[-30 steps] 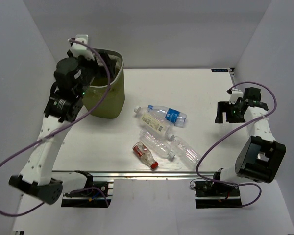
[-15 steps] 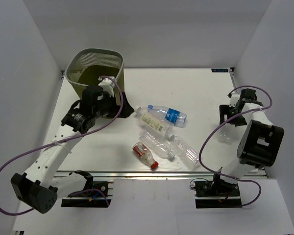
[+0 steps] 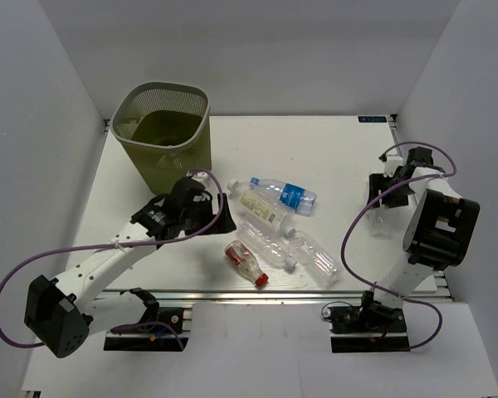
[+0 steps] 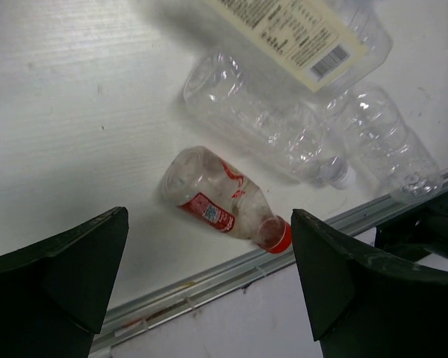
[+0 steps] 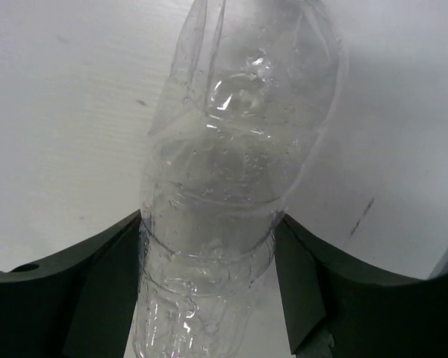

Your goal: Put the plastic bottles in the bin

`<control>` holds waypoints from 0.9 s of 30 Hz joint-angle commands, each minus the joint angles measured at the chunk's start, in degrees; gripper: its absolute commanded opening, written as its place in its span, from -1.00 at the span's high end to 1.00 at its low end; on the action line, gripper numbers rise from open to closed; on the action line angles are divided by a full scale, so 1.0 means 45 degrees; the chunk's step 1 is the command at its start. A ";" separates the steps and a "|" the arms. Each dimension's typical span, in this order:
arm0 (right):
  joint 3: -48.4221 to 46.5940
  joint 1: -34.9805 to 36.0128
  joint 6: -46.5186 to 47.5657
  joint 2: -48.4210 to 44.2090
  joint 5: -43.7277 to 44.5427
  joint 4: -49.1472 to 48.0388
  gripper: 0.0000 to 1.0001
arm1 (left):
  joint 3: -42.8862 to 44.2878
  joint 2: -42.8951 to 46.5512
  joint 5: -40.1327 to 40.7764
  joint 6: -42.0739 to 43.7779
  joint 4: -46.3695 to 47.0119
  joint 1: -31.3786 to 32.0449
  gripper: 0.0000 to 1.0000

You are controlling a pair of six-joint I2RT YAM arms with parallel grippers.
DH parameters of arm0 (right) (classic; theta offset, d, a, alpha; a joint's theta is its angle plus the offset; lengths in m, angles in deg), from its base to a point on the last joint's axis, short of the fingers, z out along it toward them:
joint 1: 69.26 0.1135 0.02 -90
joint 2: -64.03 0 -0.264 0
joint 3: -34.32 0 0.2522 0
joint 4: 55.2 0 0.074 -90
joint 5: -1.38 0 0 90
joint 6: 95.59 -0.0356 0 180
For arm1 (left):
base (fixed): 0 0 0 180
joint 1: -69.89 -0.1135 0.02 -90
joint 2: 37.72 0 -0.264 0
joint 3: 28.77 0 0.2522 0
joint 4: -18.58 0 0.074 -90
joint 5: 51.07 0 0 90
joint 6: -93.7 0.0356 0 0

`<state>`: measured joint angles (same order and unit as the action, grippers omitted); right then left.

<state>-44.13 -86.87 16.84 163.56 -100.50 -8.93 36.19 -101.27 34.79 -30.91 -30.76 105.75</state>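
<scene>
My right claw (image 5: 209, 224) is closed on a plain clear bottle (image 5: 231, 127). One dark finger (image 5: 97, 283) presses against each side of its crinkled body. The bottle lies on the white table (image 5: 60, 112). Seen from above, it sits near the table's right edge, well apart from the other bottles.

My left claw (image 4: 209, 224) is wide open and holds nothing. It hangs above the front middle of the table. Below the gap between its two dark fingers (image 4: 60, 276), the red-capped bottle (image 4: 222, 200) lies on its side, cap pointing toward the metal rail (image 4: 209, 280) at the table's front edge. Just past it lie two more plain bottles (image 4: 261, 127), close beside each other. The second of these (image 4: 388, 149) is nearer the rail. Beyond them is the cream-labelled bottle (image 4: 299, 30). In the view from above, the blue-labelled bottle (image 3: 286, 196) lies right behind the cream one.

The olive-green mesh bin (image 3: 174, 162) stands upright at the table's back left corner, near my left arm and apart from all the bottles. I cannot tell what is inside it.
</scene>
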 commanded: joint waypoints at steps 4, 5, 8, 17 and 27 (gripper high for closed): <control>-0.5301 0.0512 0.2358 0.0206 -0.6748 0.2831 0.65 | -0.0401 0.0234 0.0432 -0.1194 0.0249 0.1268 -0.99; -0.6531 0.0630 0.2474 0.0536 -0.8630 0.3472 0.73 | -0.0401 0.0235 0.0567 -0.1195 0.0133 0.1270 -0.99; -0.8863 0.1781 0.2613 0.1318 -1.0611 0.4550 0.82 | -0.0654 0.0371 0.0453 -0.1196 0.0015 0.1640 -0.99; -1.1777 0.7560 -0.4141 0.1692 -1.0290 -0.2883 0.82 | -0.1143 0.1074 0.0569 -0.2016 -0.0767 0.2598 -0.99; -1.4411 1.0649 -0.8675 0.3721 -0.8846 -1.0344 0.79 | -0.2022 0.1972 0.0569 -0.2991 -0.0514 0.3300 -0.99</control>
<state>-102.88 -41.10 -13.32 178.81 -142.24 -41.36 28.00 -94.34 36.69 -42.06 -33.77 119.61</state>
